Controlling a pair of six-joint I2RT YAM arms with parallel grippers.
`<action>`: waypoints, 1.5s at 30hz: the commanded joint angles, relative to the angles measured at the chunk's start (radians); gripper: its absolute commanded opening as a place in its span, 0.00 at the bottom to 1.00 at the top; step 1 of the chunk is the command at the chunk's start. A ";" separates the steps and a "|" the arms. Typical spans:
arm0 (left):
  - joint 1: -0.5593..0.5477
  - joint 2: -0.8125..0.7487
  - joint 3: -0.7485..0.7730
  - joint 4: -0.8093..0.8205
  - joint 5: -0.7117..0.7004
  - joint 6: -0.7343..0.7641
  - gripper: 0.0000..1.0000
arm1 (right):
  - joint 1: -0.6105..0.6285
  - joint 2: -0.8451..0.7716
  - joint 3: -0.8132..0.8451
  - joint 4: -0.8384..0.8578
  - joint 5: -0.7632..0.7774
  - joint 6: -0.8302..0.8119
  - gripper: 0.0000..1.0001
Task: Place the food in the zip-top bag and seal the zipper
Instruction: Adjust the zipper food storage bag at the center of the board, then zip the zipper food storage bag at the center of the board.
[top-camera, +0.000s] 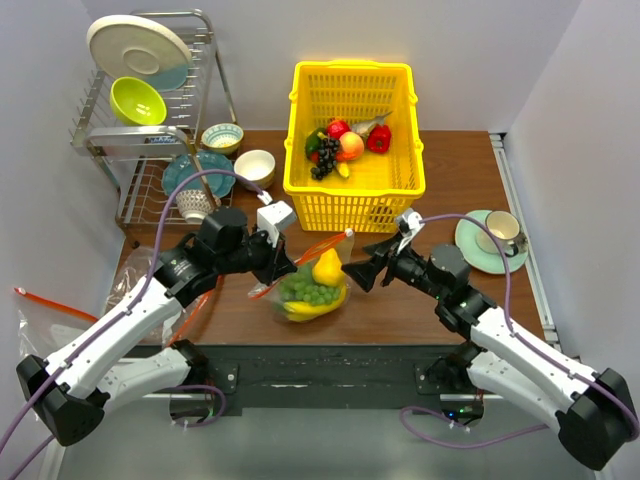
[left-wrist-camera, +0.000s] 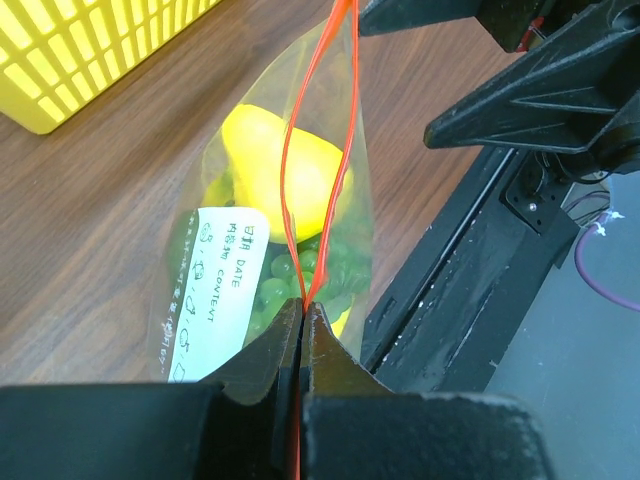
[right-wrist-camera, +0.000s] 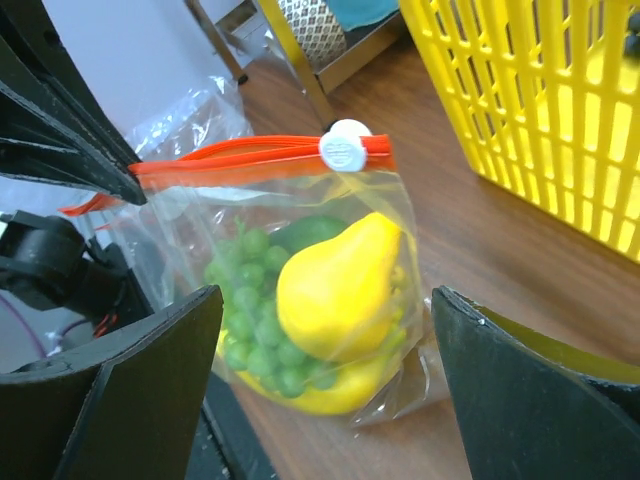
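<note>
The clear zip-top bag (top-camera: 312, 282) hangs upright just above the table's near edge, between both arms. Inside is the food: a yellow pear (right-wrist-camera: 335, 290), green grapes (right-wrist-camera: 250, 320), a banana bunch (right-wrist-camera: 330, 395) beneath them and a green vegetable piece (right-wrist-camera: 310, 232) behind. My left gripper (left-wrist-camera: 303, 305) is shut on one end of the orange-red zipper (left-wrist-camera: 290, 150). The zipper's two strips lie together near the white slider (right-wrist-camera: 345, 150) at the far end and bow apart in the middle. My right gripper (right-wrist-camera: 328, 295) stands wide open just right of the bag, touching nothing.
A yellow basket (top-camera: 350, 185) holding more toy produce stands behind the bag. A dish rack (top-camera: 150, 110) with a plate and bowls is at the back left, with loose bowls (top-camera: 255, 165) beside it. A cup on a saucer (top-camera: 495, 240) sits at the right. Another clear bag (top-camera: 40, 315) lies far left.
</note>
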 joint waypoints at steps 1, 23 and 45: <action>-0.002 -0.017 -0.006 0.008 -0.023 -0.004 0.00 | -0.007 0.028 -0.004 0.230 -0.007 -0.052 0.87; 0.000 -0.054 -0.010 0.009 -0.050 0.022 0.00 | -0.162 0.358 0.216 0.250 -0.516 -0.114 0.73; 0.000 -0.054 -0.004 -0.027 -0.078 0.001 0.00 | -0.162 0.226 0.194 0.126 -0.494 -0.120 0.00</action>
